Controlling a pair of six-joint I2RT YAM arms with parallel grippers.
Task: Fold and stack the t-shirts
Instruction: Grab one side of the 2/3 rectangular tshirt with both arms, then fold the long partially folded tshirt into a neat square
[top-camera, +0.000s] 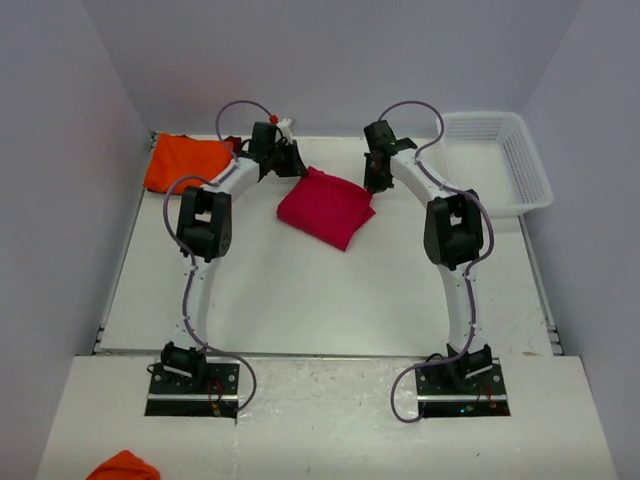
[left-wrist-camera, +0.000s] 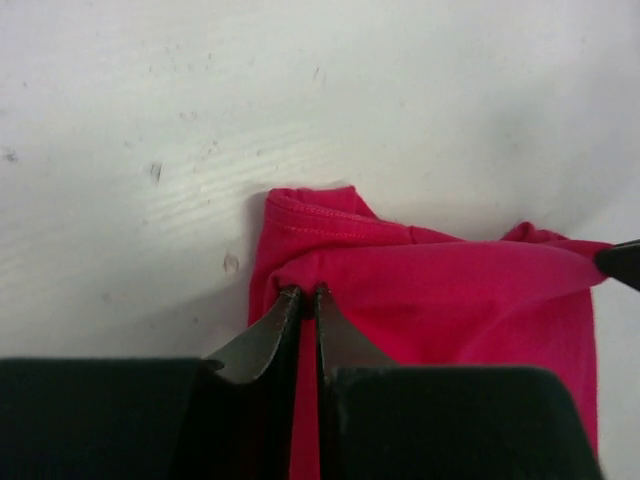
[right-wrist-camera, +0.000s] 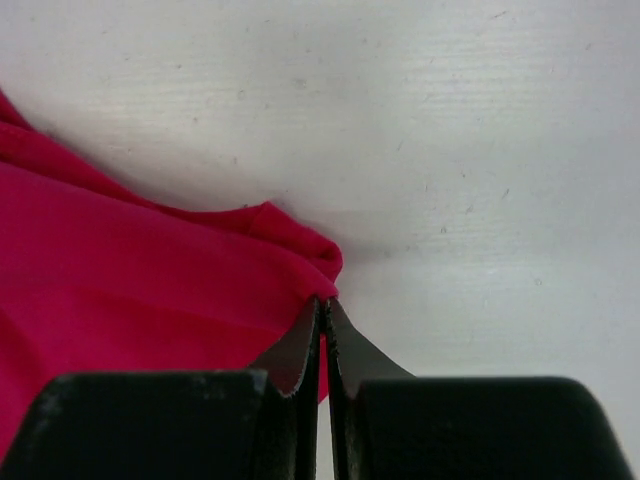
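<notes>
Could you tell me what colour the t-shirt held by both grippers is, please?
The t-shirt is plain crimson-pink, clearest in the left wrist view.

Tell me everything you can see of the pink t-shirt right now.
The pink t-shirt is soft crimson cloth, folded into a compact, slightly rumpled rectangle lying askew on the white table between the arms. A stitched hem shows at one corner. The left claw and right claw each pinch a far corner.

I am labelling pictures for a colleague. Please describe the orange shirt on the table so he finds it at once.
Find the white table and go to its far left corner. The orange shirt lies there. Unlike the folded pink shirt in the middle, it is orange and nothing holds it.
</notes>
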